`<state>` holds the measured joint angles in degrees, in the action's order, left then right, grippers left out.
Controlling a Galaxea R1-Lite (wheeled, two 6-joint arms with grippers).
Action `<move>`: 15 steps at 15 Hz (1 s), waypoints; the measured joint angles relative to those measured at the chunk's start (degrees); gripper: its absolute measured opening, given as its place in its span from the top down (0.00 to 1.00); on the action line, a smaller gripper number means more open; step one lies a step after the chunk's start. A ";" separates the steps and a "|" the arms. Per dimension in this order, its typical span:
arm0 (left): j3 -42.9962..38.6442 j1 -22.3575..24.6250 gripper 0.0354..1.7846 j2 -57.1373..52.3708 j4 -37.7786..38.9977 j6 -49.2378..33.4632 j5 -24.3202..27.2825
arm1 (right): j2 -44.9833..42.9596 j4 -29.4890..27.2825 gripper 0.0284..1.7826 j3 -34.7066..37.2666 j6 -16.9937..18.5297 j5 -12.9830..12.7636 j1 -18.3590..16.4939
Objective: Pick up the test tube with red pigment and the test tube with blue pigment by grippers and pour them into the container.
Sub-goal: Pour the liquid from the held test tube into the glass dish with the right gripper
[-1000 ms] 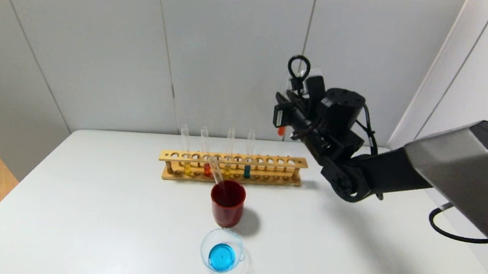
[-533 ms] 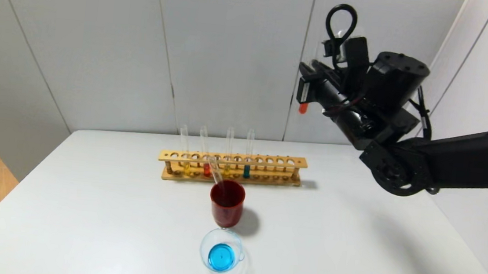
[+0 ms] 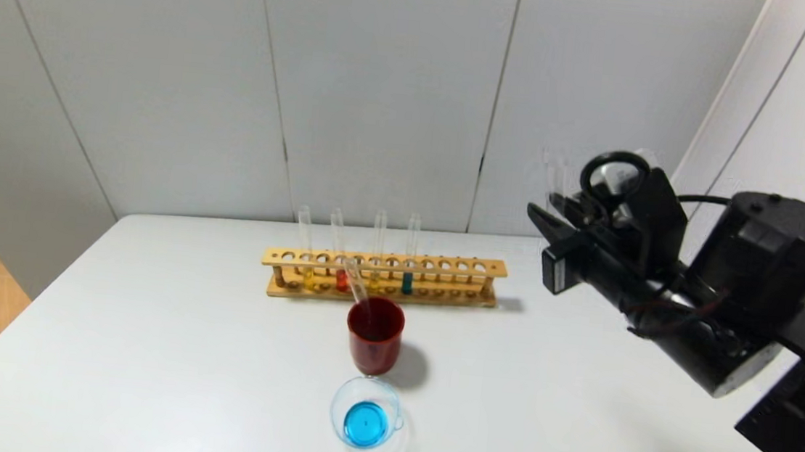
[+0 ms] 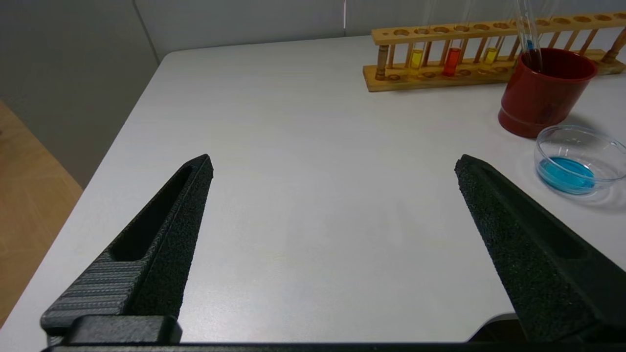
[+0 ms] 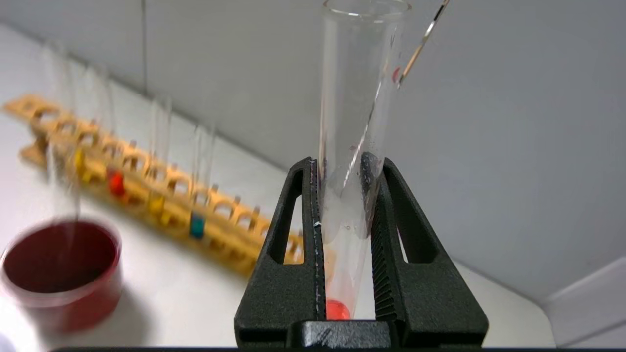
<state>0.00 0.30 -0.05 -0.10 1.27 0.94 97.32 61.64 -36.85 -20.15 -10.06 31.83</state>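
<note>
Right gripper [image 5: 342,190] clamping slim clear glass test tube with red pigment [image 5: 349,146] mid-shaft, carrying it above white table [image 3: 144,349], right of wooden rack [image 3: 383,275]. Glass looking light, slippery, fragile; needing gentle grip. Left gripper [image 4: 332,166] idling, fingers spread.

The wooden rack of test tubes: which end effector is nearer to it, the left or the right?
Probably the right. The right end effector hangs in the air past the wooden rack's right end, shut on the red test tube. The left end effector stands open over bare table, nearer the front.
</note>
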 joint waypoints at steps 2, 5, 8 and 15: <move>0.00 0.00 0.02 0.00 0.00 -0.04 0.02 | -1.12 5.69 0.82 6.79 -1.37 0.02 0.80; 0.00 0.02 0.02 0.00 0.00 -0.04 0.02 | 0.21 12.40 0.82 14.18 -6.28 1.19 3.15; 0.00 0.00 0.02 0.00 0.00 0.00 0.02 | 3.10 13.62 0.82 17.81 -8.77 1.51 6.58; 0.00 0.00 0.02 0.00 0.00 -0.04 0.00 | 11.03 14.19 0.82 19.30 -8.95 1.44 12.96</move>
<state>0.00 0.30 -0.05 -0.10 1.23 0.94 108.35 75.83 -17.55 -29.10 -8.62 44.79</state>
